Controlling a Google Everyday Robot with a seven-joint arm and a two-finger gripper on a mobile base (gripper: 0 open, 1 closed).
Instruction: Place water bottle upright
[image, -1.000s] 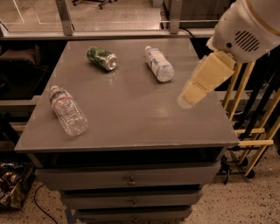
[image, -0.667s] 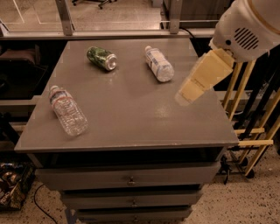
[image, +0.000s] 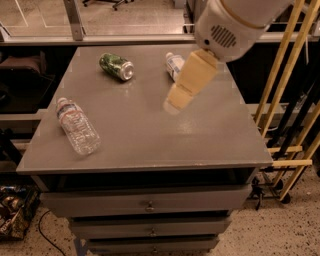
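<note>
Camera view shows the water bottle (image: 77, 126) lying flat at the bench's (image: 140, 145) left, well apart from the claw (image: 172, 104) hovering mid-bench; I cannot tell its state.

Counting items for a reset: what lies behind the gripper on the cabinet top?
The gripper hovers over the middle of the cabinet top. Behind it lies a clear bottle; only its capped end and label edge show, the rest is covered.

One camera sits high at the 6 o'clock side of the desk (image: 145, 145), close in, tilted steeply down and facing 12 o'clock. The hand (image: 175, 102) hangs near centre, its arm (image: 235, 25) at 1 o'clock.
</note>
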